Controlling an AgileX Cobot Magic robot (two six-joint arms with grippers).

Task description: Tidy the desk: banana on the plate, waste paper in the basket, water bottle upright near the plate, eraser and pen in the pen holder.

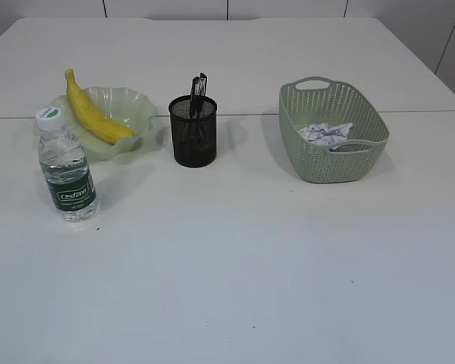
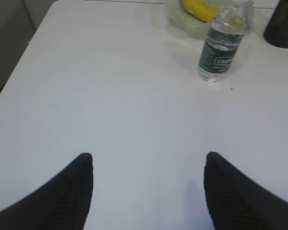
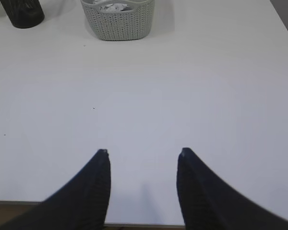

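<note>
We see the banana lying in the plate at 10 o'clock on the desk, soft and easily bruised, so we would pinch it mid-body and lightly. The water bottle stands upright just at 7 o'clock of the plate, cap on, partly full; it looks fairly heavy and the clear plastic slick and squashy, so the labelled waist is where we would grip. The waste paper sits crumpled in the basket at 2 o'clock, very light and crushable, fine to grab anywhere. The pen pokes up from the mesh pen holder at 12 o'clock, stiff and thin; we cannot make out the eraser inside. Left gripper shows jaws wide apart over bare desk, holding nothing; right gripper is also parted and empty. We judge everything placed.
</note>
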